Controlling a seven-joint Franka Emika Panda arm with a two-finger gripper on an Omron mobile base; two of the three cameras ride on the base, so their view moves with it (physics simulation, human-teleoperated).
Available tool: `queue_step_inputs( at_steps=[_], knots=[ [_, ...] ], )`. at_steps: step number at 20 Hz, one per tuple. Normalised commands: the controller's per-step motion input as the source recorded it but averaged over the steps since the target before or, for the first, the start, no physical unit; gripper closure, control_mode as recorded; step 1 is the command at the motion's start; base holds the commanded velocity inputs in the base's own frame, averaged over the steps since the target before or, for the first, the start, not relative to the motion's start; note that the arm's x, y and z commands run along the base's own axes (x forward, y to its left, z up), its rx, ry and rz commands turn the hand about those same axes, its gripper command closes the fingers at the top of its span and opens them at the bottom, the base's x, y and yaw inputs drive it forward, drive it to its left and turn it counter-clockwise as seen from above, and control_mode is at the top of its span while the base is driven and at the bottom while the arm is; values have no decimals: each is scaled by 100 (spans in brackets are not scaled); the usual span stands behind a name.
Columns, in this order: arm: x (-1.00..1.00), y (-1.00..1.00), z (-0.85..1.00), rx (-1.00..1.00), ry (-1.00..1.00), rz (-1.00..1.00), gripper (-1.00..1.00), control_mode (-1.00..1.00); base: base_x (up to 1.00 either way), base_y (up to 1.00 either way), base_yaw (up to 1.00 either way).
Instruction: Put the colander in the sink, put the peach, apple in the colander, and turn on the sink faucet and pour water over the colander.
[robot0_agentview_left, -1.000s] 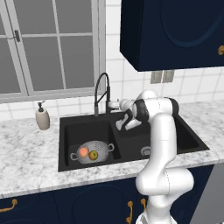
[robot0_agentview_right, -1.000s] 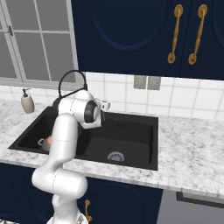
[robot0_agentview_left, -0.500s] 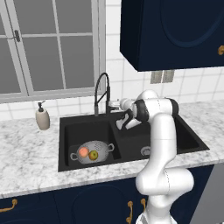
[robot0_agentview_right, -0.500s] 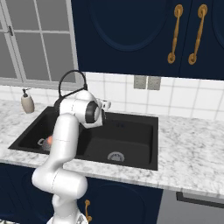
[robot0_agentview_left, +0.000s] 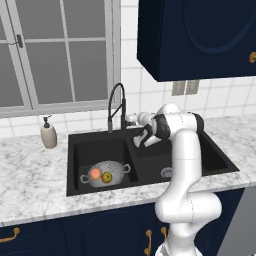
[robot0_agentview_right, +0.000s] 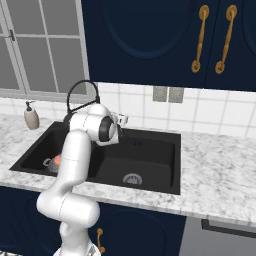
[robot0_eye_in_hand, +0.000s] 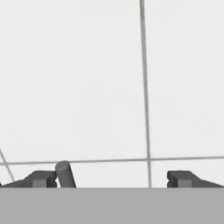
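Sink (robot0_agentview_left: 100, 146): one black sink with two basins is set into the white marbled counter (robot0_agentview_left: 30, 175); one round silver drain (robot0_agentview_right: 132, 178) is seen in the right basin.
Colander (robot0_agentview_left: 117, 170): one silver perforated bowl is seated in the left basin, with two loop handles on its rim.
Peach (robot0_agentview_left: 95, 174): one orange-pink fruit is held inside the colander.
Apple (robot0_agentview_left: 106, 177): one yellow-green fruit is lodged just beside the peach, in the same colander.
Sink faucet (robot0_agentview_left: 116, 102): one tall black gooseneck is mounted behind the divider between the basins (a small dark rod (robot0_eye_in_hand: 65, 174) is seen by the left fingertip in the hand view).
Gripper (robot0_eye_in_hand: 111, 178): the two fingers are spread wide with nothing clasped; it is pointed at white wall tiles (robot0_eye_in_hand: 87, 78), near the faucet base.
Soap dispenser (robot0_agentview_left: 48, 133): one beige bottle is stood on the counter, left of the sink.
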Motion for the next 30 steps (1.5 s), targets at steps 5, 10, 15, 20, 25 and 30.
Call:
queue_step_inputs(
  at_steps=[5, 10, 15, 20, 25, 30],
  knots=[
    [1, -20, 0, 1, 0, 0, -100, -100, 0, 0, 0],
    [0, -27, 0, 2, 0, 0, -100, -100, 0, 0, 0],
    [1, -52, 0, 1, 0, 1, -100, -100, 0, 0, 0],
    [4, -66, 0, 2, 0, 3, -100, -100, 0, 0, 0],
    [0, -80, 0, 4, -1, 1, -100, -100, 0, 0, 0],
    [0, -83, 0, 4, -1, 0, -100, -100, 0, 0, 0]
  ],
)
